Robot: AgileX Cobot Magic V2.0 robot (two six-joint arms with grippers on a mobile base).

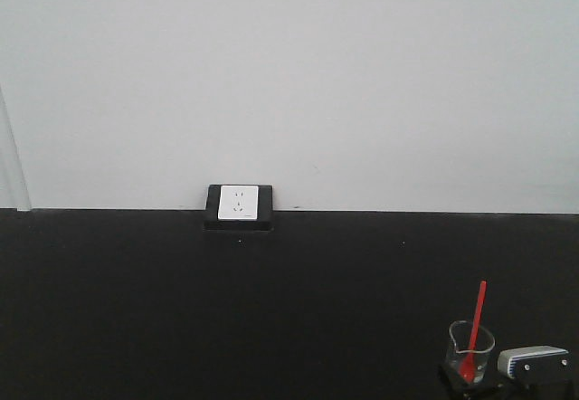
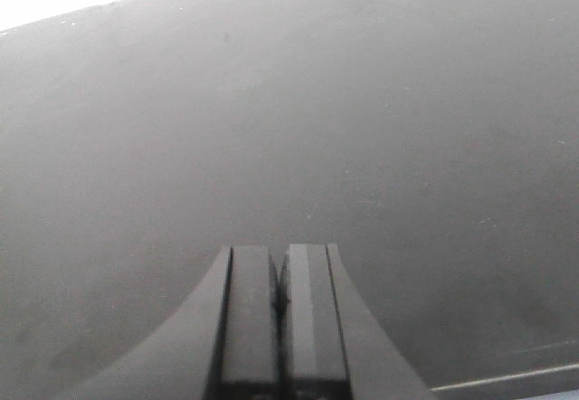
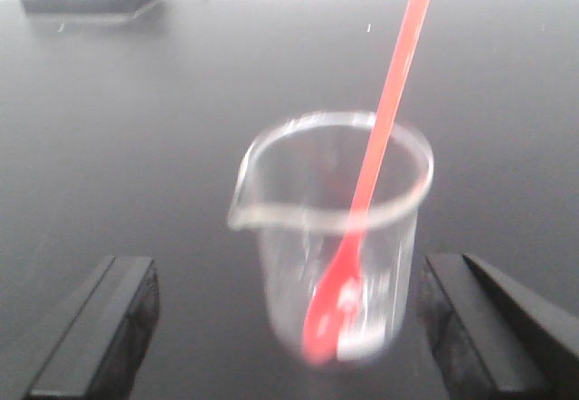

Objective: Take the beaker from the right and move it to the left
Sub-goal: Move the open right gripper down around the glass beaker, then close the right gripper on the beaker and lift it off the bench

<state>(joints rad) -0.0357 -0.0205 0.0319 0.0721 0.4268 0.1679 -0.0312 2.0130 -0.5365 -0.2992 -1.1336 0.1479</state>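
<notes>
**Right tool** (image 3: 285, 278): spread wide, one dark finger (image 3: 95, 328) on each side of the beaker. Neither finger touches the glass, and bench shows in both gaps.

**Beaker** (image 3: 335, 237): small, clear, with its spout pointing left in the wrist view. It stands between the fingers at the right near end of the bench (image 1: 181, 309). The glass is blurred, so I cannot tell whether the base sits flat.

**Red spoon** (image 3: 384, 119): the bowl is down inside the beaker and the handle leans up over the far rim.

**Step in hand (my reading):** closing on the beaker before carrying it left. Close slowly and evenly on the lower wall, below the rim. The glass looks slick and light, so an off-centre squeeze could tip it or throw the spoon out. Keep it upright while carrying.

**Left tool** (image 2: 280, 296): fingers pressed together, holding nothing, above bare bench.

**Socket plate** (image 1: 239, 204): at the far edge of the bench against the wall (image 1: 289, 74), well apart from the beaker.
</notes>
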